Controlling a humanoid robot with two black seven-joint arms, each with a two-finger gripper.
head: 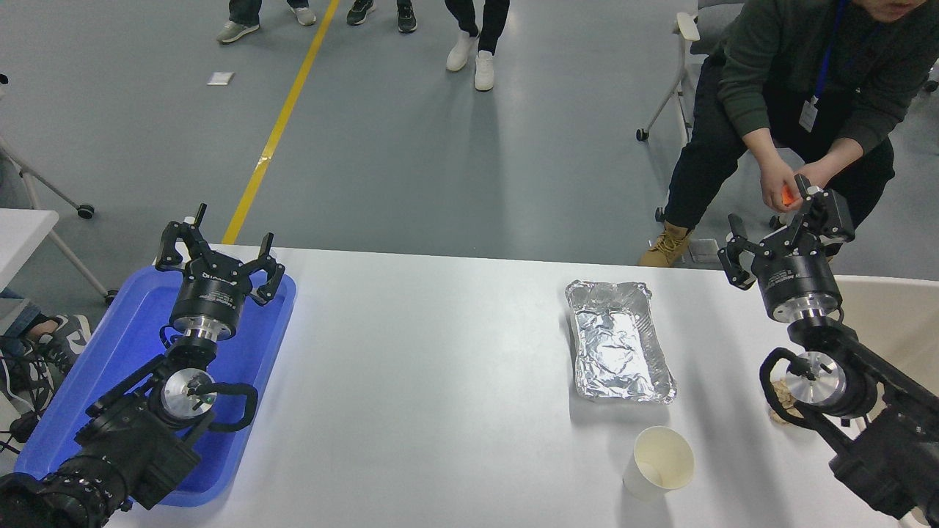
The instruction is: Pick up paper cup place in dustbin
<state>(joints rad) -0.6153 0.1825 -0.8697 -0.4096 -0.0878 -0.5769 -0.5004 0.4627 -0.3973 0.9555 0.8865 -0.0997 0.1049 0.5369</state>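
Paper cup: small white tapered paper cup (pixel 659 463) with cream inside, standing upright near the table's front edge, just in front of the silver foil tray (pixel 618 342); nothing touches it.
Dustbin: large cream plastic bin (pixel 896 317) at the right edge, partly hidden by the right arm.
Right gripper: black gripper (pixel 779 223) raised beyond the table's far right corner, jaws spread and empty, well apart from the cup.
Left gripper: black gripper (pixel 217 254) parked over the blue plastic tray (pixel 94 383), jaws spread, empty.
Bystander: seated person (pixel 788 88) behind the right gripper, holding something small and orange.
Progress: nothing done as yet; approach, grasp, carry and release into the bin all remain.
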